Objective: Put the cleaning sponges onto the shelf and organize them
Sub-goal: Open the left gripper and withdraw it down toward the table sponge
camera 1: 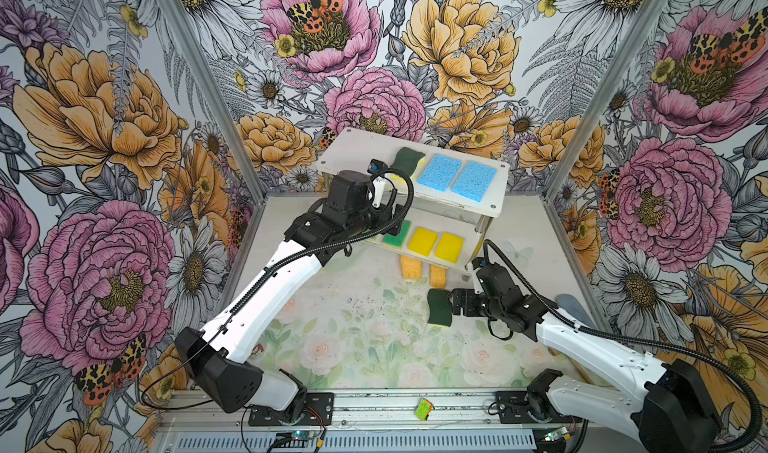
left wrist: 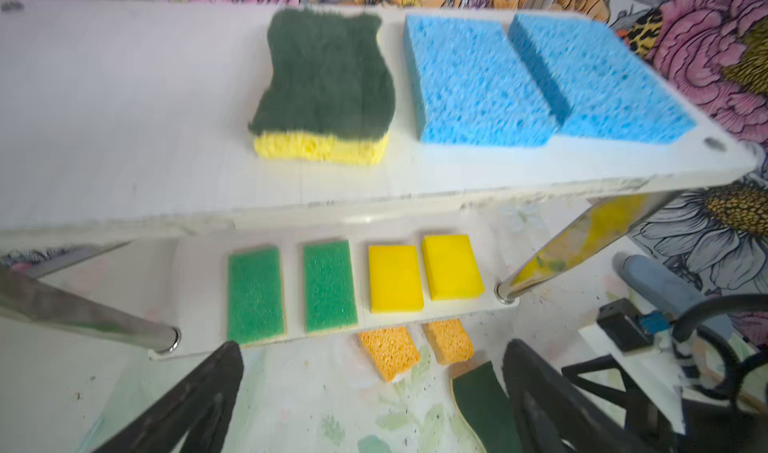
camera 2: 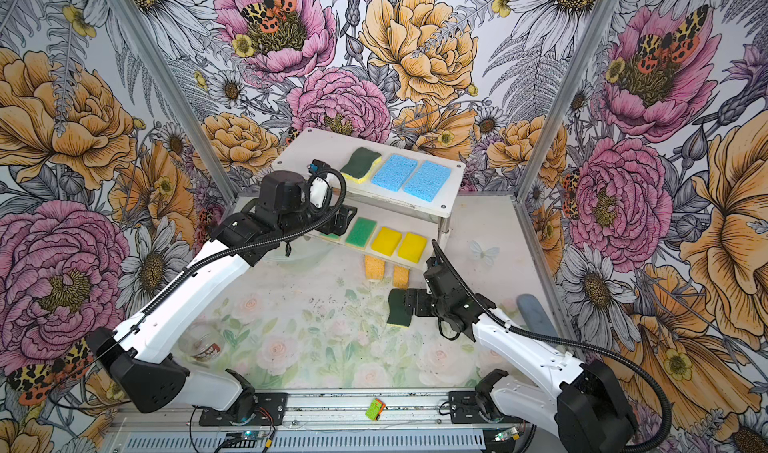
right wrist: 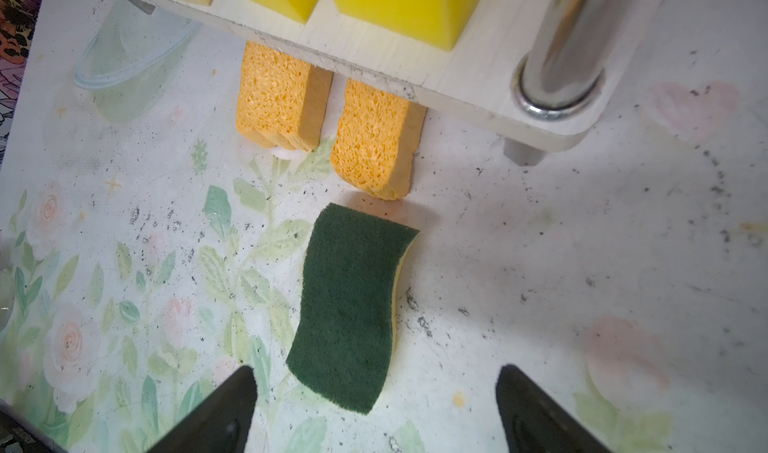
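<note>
Wavy green sponge (right wrist: 353, 318) flat on table (right wrist: 582, 264) in front of shelf (camera 1: 357, 147), long axis pointing at shelf; right gripper (right wrist: 376, 372) nearer, jaws spread, held off to its right, not clamped; left gripper (left wrist: 374, 347) jaws wide, empty, at shelf front.

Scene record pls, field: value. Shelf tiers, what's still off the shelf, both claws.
shelf top tier: wavy dark-green sponge, two blue sponges
lower tier: two green-topped sponges, two yellow sponges
under lower board: two orange sponges on the table, sticking out in front
loose on table: second wavy dark-green sponge
left claw: open, empty, facing the shelf
right claw: open, loose sponge beyond its fingertips, not gripped
</note>
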Action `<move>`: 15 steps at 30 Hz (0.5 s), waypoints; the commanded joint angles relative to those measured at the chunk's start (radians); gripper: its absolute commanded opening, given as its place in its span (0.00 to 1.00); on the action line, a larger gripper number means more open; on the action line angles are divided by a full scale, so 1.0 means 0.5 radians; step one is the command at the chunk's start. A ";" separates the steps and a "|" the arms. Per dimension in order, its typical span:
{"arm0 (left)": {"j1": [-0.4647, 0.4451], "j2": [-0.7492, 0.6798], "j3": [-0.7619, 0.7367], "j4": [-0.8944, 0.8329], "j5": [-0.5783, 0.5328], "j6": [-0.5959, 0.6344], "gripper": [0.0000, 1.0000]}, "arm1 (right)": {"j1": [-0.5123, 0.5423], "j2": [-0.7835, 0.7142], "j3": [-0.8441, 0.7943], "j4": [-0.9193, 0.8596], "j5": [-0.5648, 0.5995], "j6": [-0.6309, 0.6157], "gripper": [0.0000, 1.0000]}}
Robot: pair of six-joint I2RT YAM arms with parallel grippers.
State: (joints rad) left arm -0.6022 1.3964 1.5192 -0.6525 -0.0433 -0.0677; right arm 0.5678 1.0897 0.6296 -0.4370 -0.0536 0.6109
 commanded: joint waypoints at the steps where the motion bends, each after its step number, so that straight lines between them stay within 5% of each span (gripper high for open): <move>1: -0.029 -0.216 -0.263 0.273 -0.086 -0.190 0.99 | -0.019 0.013 0.057 0.006 -0.013 -0.010 0.92; 15: -0.234 -0.403 -1.235 0.521 -0.059 -0.836 0.99 | -0.025 0.036 0.071 0.009 -0.005 -0.013 0.92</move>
State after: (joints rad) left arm -0.6941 1.1934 0.9344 -0.4709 -0.0574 -0.3843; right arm 0.5613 1.1030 0.6327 -0.4374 -0.0544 0.6106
